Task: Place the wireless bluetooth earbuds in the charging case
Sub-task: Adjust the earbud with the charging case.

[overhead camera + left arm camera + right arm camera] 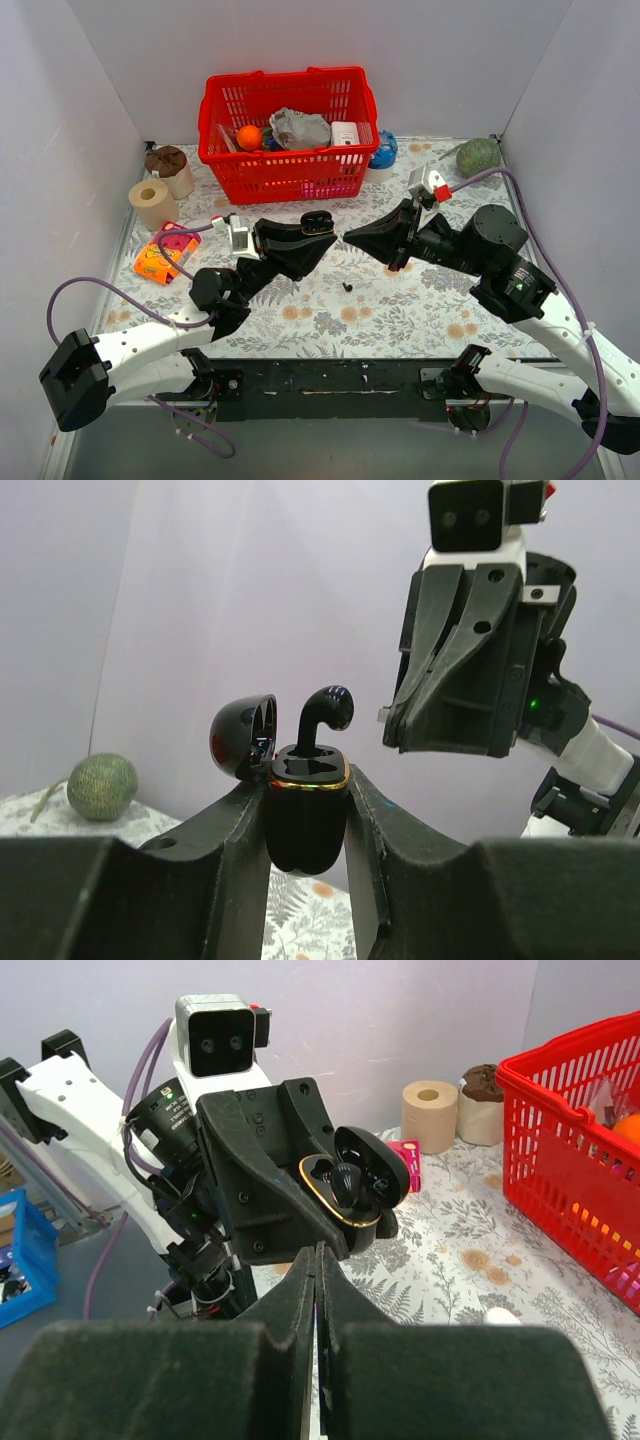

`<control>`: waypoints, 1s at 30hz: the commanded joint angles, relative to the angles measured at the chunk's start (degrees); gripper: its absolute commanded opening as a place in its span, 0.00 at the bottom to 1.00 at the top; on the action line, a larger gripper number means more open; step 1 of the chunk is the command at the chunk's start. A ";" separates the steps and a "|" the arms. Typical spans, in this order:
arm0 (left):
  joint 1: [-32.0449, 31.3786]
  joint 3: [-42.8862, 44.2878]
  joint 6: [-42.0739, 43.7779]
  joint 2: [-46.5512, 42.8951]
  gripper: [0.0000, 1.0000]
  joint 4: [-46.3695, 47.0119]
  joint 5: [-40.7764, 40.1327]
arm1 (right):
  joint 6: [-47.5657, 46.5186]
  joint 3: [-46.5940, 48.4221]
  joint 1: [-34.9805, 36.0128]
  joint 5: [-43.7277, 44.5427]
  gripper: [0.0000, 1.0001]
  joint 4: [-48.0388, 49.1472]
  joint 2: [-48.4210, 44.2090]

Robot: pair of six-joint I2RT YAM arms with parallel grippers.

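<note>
My left gripper [318,232] is shut on the black charging case [305,820], holding it upright above the table with its lid [243,735] hinged open. One black earbud [325,712] stands stem-down in a slot of the case, its head poking above the gold rim. In the right wrist view the charging case [355,1190] shows that earbud [345,1178] inside. A second earbud [347,287] lies on the floral table below the two grippers. My right gripper [347,238] is shut and holds nothing, its tips [320,1250] just short of the case.
A red basket [290,170] with several items stands at the back. To the left are a toilet roll [152,203], a brown-topped cup [168,165] and an orange-pink packet [165,252]. A green ball [478,157] sits at the back right.
</note>
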 commanded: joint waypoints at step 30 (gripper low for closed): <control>-0.27 -0.49 -2.39 0.98 0.00 -1.27 1.96 | -0.45 6.48 0.01 3.22 0.01 -3.35 4.60</control>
